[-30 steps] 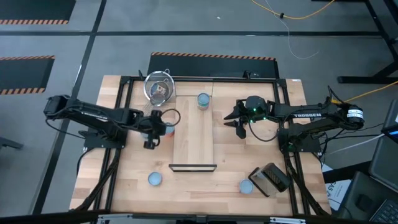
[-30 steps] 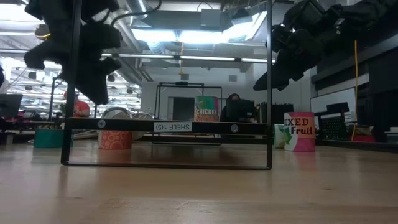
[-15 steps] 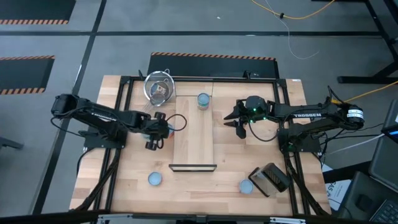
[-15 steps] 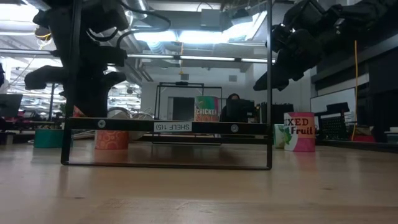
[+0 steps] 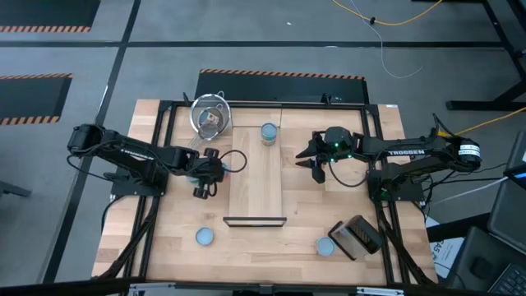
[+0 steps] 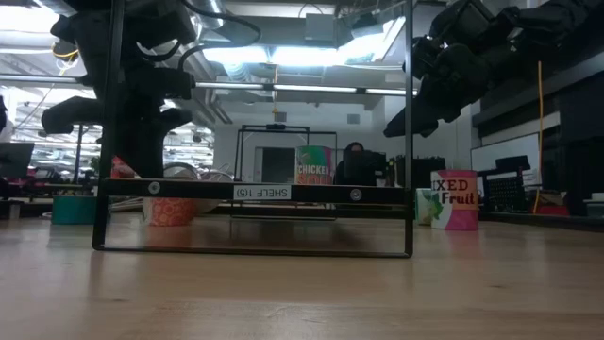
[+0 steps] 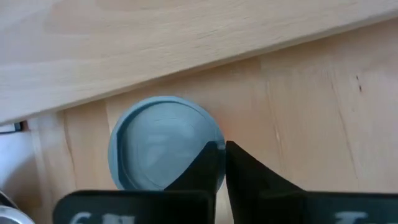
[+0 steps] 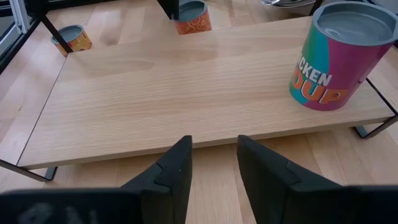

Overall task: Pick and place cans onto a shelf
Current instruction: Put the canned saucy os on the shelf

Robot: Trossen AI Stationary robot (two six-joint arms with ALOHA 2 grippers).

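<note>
The left hand [image 5: 203, 175] is lowered at the orange-sided, blue-topped tin [image 7: 163, 149] just beside the long light-wood shelf [image 5: 256, 185]; its fingers are shut. Fingers should be centred before squeezing. The right hand [image 8: 213, 163] is held half-spread.

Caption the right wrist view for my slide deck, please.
Right gripper, fingers apart, faces the shelf holding one chicken soup can.

Wooden table [image 5: 164, 247] carries shelf [image 5: 256, 185], strainer [image 5: 210, 115], several cans [image 5: 204, 237], box [image 5: 356, 237].
</note>
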